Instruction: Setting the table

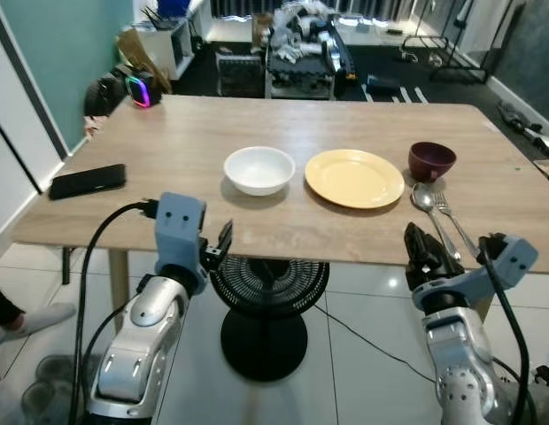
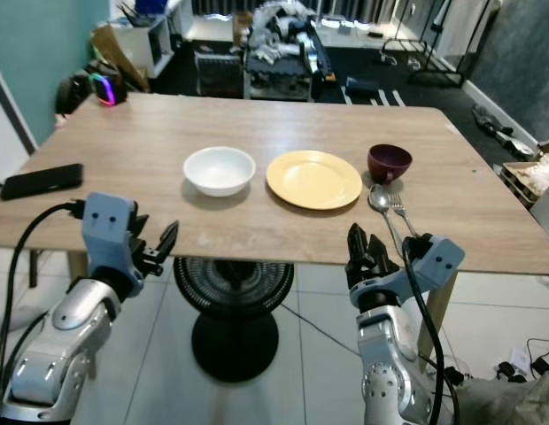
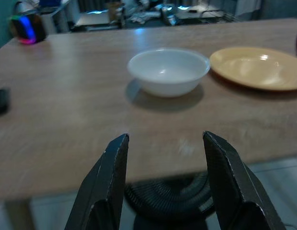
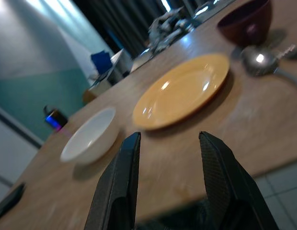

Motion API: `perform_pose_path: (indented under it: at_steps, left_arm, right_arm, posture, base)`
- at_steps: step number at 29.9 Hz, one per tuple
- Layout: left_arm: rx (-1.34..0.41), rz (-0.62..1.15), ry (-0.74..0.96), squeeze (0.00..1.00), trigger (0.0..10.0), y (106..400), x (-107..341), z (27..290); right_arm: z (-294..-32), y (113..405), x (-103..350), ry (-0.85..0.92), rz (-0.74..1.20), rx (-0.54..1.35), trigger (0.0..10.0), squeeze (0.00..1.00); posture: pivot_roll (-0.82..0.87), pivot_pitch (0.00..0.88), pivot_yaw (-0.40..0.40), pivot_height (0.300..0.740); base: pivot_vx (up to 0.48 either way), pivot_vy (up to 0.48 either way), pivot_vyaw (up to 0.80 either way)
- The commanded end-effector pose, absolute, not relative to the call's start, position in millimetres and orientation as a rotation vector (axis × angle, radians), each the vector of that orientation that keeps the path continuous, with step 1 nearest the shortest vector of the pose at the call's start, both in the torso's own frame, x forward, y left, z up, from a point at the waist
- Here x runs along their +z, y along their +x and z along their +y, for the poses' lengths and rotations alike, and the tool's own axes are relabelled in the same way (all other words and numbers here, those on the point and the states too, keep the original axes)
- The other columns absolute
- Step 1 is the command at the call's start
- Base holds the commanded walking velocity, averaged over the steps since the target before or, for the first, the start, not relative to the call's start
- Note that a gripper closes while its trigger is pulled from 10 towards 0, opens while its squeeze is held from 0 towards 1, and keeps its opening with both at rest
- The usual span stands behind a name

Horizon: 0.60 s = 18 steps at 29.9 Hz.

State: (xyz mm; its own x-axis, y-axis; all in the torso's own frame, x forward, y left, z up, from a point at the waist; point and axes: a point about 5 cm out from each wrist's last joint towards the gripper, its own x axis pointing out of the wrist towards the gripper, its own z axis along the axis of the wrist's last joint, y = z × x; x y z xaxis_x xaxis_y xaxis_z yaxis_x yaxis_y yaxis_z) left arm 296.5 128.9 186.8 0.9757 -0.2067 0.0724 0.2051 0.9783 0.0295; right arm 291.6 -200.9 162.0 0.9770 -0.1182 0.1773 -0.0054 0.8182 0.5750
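Both my left gripper (image 3: 164,182) and right gripper (image 4: 166,182) spread, empty, above table height, just in front of the near (image 1: 168,150) edge — moving forward carelessly could jolt the white bowl (image 1: 259,169).

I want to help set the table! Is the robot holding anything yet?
Nothing. The left gripper and right gripper are both open and empty, near the table edge.

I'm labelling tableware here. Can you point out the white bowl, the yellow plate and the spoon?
white bowl (image 1: 259,168), left eye view, inner hollow.
yellow plate (image 1: 354,177), left eye view, flat centre.
spoon (image 1: 422,197), left eye view, its bowl end.
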Motion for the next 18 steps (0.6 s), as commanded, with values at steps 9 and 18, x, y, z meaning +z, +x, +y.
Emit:
perform_pose_path:
  at_steps: [9, 18]
  left_arm:
    - [-0.214, -0.064, 0.020, 0.00, 10.0, 296.9, 184.5, 126.6]
    - [-0.213, -0.066, 0.018, 0.00, 10.0, 297.3, 184.4, 126.1]
  right_arm:
    - [-201.5, 290.9, 160.1, 0.608, -0.197, -0.065, 10.0, 0.00]
    - [-200.7, 291.2, 160.2, 0.602, -0.194, -0.059, 10.0, 0.00]
  posture:
    - [-0.02, 0.000, 0.073, 0.740]
    - [-0.02, 0.000, 0.071, 0.740]
  base:
    - [-0.378, 0.000, 0.00]
    - [-0.360, 0.000, 0.00]
